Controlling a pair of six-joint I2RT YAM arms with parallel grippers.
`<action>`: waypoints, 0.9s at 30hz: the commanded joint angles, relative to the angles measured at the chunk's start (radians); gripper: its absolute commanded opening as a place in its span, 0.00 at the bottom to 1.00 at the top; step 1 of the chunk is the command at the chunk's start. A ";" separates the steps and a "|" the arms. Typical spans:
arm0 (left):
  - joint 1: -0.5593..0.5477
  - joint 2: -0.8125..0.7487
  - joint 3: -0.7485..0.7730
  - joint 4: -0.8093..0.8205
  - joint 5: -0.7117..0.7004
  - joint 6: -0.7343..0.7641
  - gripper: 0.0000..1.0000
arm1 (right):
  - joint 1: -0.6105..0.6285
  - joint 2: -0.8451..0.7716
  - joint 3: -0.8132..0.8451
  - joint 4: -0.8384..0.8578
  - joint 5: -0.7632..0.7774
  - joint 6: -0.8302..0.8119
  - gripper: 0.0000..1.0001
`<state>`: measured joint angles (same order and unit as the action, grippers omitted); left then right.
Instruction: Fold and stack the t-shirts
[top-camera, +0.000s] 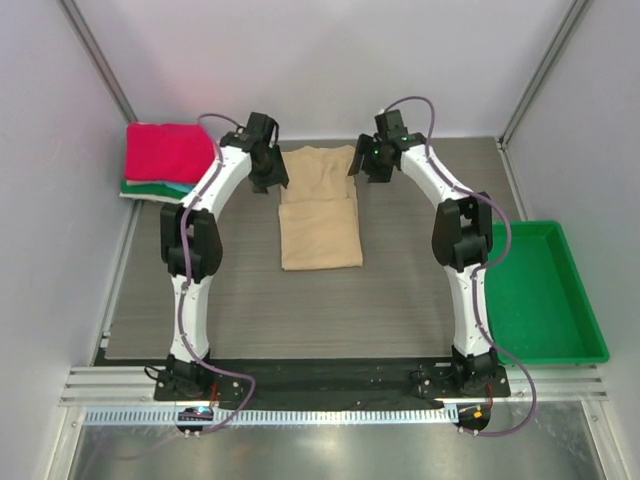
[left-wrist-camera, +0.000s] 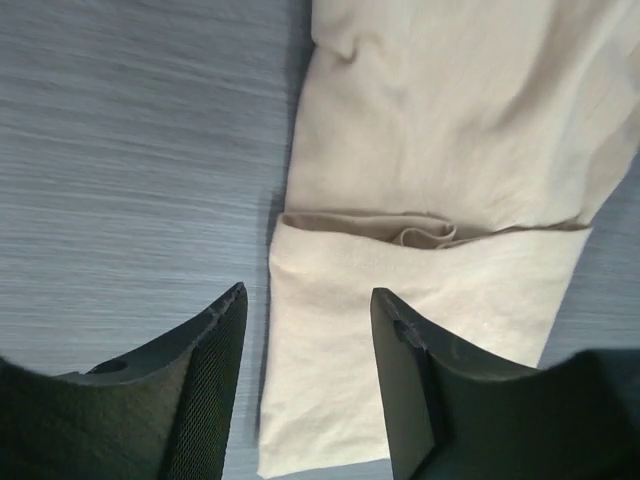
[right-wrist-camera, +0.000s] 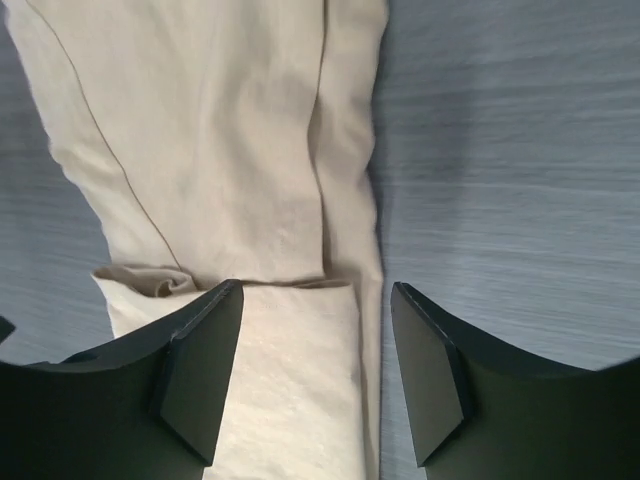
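The tan t-shirt (top-camera: 319, 208) lies lengthwise away from the bases, both pincers (left-wrist-camera: 308, 330) (right-wrist-camera: 316, 330) gaping wide, holding nothing.

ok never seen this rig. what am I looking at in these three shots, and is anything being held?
Two robot arms sit bolted at the table's near edge. The wide shot is from a fixed camera above and behind them; the other two come from cameras on each wrist, looking past that arm's own fingers. A partly folded tan t-shirt lies mid-table, a stack of folded shirts at far left, and a green tray to the right. The left gripper and right gripper are both open over the tan shirt's far corners, holding nothing.
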<state>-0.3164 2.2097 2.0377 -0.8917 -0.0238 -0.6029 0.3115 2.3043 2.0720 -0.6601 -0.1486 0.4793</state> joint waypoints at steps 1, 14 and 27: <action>0.011 -0.056 0.112 -0.118 0.019 0.031 0.55 | -0.025 -0.074 0.110 -0.087 -0.005 -0.010 0.67; -0.033 -0.746 -0.991 0.353 0.145 -0.081 0.55 | -0.009 -0.654 -0.970 0.299 -0.244 0.030 0.70; -0.092 -0.941 -1.432 0.704 0.189 -0.221 0.57 | 0.047 -0.698 -1.237 0.510 -0.302 0.067 0.72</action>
<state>-0.4023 1.2678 0.6212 -0.3485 0.1352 -0.7834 0.3477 1.6421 0.8577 -0.2459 -0.4225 0.5331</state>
